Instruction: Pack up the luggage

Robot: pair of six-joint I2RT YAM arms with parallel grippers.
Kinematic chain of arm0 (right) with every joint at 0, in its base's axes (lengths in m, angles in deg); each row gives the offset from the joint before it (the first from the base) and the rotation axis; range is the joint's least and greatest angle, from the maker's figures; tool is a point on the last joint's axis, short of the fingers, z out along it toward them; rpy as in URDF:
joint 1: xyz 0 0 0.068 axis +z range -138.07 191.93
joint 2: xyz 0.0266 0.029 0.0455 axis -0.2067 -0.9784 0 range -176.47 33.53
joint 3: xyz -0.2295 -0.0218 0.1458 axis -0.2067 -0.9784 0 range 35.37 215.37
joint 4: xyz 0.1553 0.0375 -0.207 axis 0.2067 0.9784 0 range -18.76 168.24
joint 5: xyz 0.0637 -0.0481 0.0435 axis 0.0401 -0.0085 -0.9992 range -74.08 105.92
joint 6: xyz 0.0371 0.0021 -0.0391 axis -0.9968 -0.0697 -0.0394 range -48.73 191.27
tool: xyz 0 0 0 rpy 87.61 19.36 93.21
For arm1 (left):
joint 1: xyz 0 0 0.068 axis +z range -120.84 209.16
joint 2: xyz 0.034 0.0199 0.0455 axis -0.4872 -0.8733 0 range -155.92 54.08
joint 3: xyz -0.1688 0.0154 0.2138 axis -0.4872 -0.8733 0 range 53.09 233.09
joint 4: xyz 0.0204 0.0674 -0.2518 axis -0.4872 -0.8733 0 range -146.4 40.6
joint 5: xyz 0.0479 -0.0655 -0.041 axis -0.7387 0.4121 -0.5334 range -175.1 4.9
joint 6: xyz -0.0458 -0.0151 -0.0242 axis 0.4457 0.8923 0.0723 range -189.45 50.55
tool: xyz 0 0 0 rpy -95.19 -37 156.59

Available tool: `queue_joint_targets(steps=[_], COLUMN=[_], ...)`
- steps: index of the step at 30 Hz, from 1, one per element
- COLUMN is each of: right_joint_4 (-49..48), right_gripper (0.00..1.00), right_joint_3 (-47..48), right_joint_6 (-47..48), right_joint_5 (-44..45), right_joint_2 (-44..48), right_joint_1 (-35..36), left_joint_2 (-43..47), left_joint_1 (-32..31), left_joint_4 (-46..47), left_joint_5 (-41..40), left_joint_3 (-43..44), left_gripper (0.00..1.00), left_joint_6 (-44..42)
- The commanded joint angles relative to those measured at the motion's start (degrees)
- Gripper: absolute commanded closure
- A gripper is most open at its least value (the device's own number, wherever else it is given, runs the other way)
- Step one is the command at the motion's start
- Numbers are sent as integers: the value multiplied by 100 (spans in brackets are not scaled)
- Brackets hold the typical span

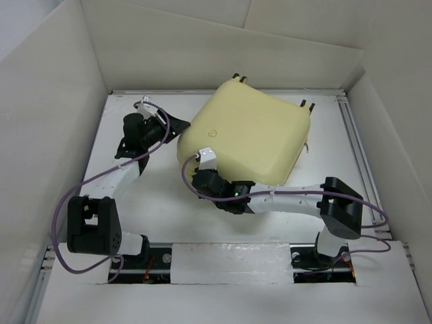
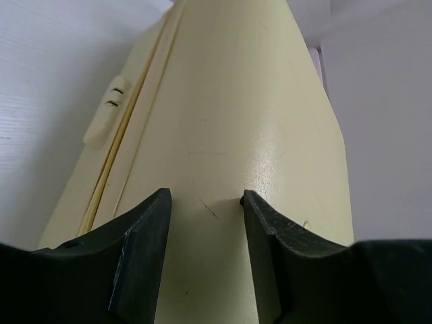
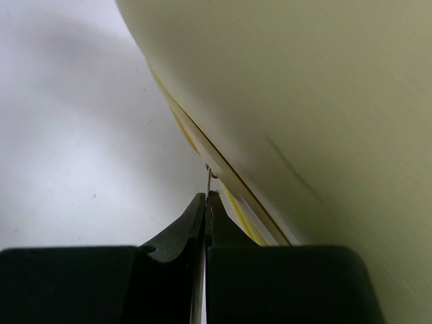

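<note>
**Surroundings.** White board walls (image 1: pixel 40 101) are enclosing the white tabletop (image 1: pixel 155 202) on the left, far and right sides. A metal rail (image 1: pixel 358 155) is running along the table's right edge. Purple cables (image 1: pixel 88 185) are looping beside both arms.

**Task item.** A large pale yellow hard-shell suitcase, the luggage (image 1: pixel 250 135), is lying flat at the far centre-right of the table, turned a little askew. Its small black caster wheels (image 1: pixel 237 78) are pointing toward the far wall. A small round logo (image 1: pixel 212 133) is showing on the upper shell near its left corner. A pale moulded side handle (image 2: pixel 106 115) is sitting beside the seam.

**Obstruction.** The left gripper (image 2: pixel 206 197) is standing against the suitcase's left side with its jaws spread and the shell's curved edge lying just ahead of the gap. Whether the fingers are touching the shell cannot be told. The right gripper (image 3: pixel 206 197) is reaching in at the near-left corner with its jaws pressed together, pinching a thin metal tab (image 3: pixel 208 181) that is rising to the seam.

**Contents.** The two shells are lying closed together, hiding the interior.
</note>
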Motion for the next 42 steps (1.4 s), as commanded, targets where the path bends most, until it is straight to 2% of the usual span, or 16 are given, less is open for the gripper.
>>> queue_joint_targets(steps=[1,3,8,15,20,22,24,25,28,29,31,34,36,39,41,42], right_joint_4=[-1442,-1494,-2634,-3857,-3947,-3598,-2931,-2049,-857,-227,208,1113,2006,3123,3522,3680], right_gripper=[100,100,100,100,100,98,71,47,30,30,30,36,59,97,100,100], right_joint_3=[178,126,-252,-902,-1061,-1254,-1307,-1307,-1246,-1333,-1604,-1747,-1669,-1484,-1483,-1544], right_joint_6=[394,448,466,343,343,343,290,290,54,-147,-289,-544,-798,-1124,-1327,-1223], right_joint_5=[-1101,-1216,-1778,-2271,-2446,-2395,-1853,-1666,-1164,-1050,-761,-69,328,1322,1534,1422], right_joint_2=[334,386,308,193,570,1086,1527,1955,2573,3019,3513,4454,4971,5412,5475,5536], right_joint_1=[238,186,133,133,133,194,334,387,449,449,449,449,213,-550,-1709,-2626], left_joint_2=[150,518,1160,2162,2699,2700,2752,2813,2937,2937,2850,2578,2349,1822,1463,1373], left_joint_1=[-530,-609,-609,-662,-662,-662,-539,-478,-328,-328,-328,-328,-328,-328,-328,-328], left_joint_4=[134,275,891,891,952,866,280,-316,-899,-1102,-1227,-1446,-1447,-1535,-1482,-1395], left_joint_5=[2520,2680,2873,2997,2847,2847,2532,2322,1531,1294,774,-157,-474,-1019,-1082,-1082], left_joint_3=[-470,-806,-1675,-1791,-2169,-2170,-1890,-1584,-1152,-776,-518,-61,149,239,239,152], left_gripper=[58,57,54,49,46,45,38,35,29,29,29,30,34,41,47,51], left_joint_6=[464,614,1228,1871,2206,2057,1558,1085,713,442,386,54,-88,-229,-229,-229])
